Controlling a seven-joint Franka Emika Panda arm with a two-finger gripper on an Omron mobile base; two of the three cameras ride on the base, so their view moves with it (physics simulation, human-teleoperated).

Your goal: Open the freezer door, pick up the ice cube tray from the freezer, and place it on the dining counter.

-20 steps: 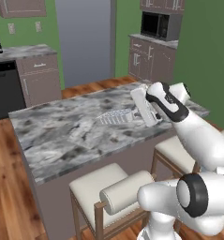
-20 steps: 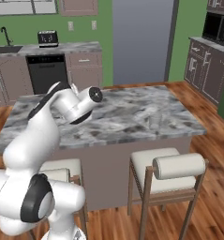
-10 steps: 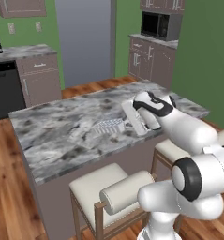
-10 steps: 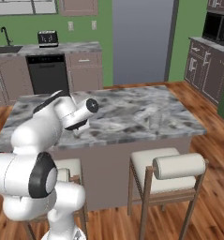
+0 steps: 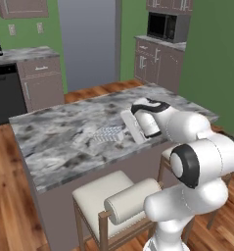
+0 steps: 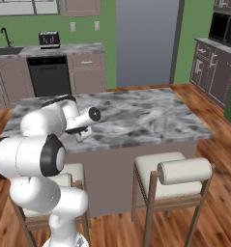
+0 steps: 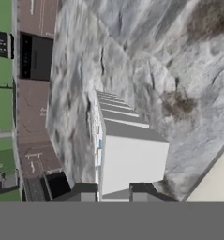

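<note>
The ice cube tray (image 5: 108, 133) lies low over the marbled worktop (image 5: 55, 142) of the dining counter, near its front edge and roughly midway along that edge in the left base view. It is a pale, flat rectangle with a grid of small cells; whether its underside touches the stone or hangs just above it cannot be told. In the hand view the ice cube tray (image 7: 127, 150) runs straight away from the camera, its near end sitting between the 2 dark fingertips (image 7: 85, 191).

The end effector (image 5: 130, 128) is clenched on the near end of the tray, reaching in from the worktop's front-right side, with the white wrist folded back low over the front edge. In the right base view the end effector (image 6: 82, 134) sits near the front-left corner of the worktop (image 6: 146, 116), partly hidden by the arm's own links.

2 cream-cushioned stools stand against the counter's front face: in the left base view 1 stool (image 5: 113, 201) is just left of the arm's base; in the right base view the other stool (image 6: 172, 176) stands under the front-right part of the worktop.

Beyond the counter's far edge a tall grey door (image 5: 89, 41) stands shut against the green wall, with a dark dishwasher (image 6: 49, 77) to its left and a microwave (image 5: 167, 27) on the cabinets to its right.
</note>
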